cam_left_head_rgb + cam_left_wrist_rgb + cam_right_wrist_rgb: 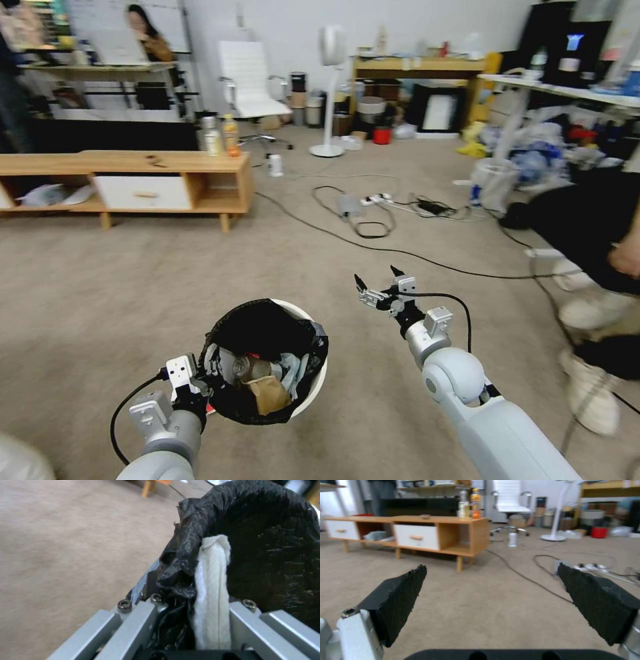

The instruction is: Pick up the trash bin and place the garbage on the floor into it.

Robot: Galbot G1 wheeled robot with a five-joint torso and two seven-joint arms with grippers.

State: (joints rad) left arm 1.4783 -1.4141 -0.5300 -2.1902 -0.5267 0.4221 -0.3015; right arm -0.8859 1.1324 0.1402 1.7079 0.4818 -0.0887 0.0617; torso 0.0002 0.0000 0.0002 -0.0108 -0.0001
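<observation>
Silver-grey arms, black jaws, looping cables

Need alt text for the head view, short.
The left gripper holds a white bin by its black-bagged rim above beige carpet; inside lie a brown paper bag and other litter. The right gripper hangs beside it, jaws open and empty. Behind are a low wooden cabinet and black cables.

The left gripper (200, 620) apparently pinches the trash bin (213, 585) rim above the floor (66, 542).
</observation>
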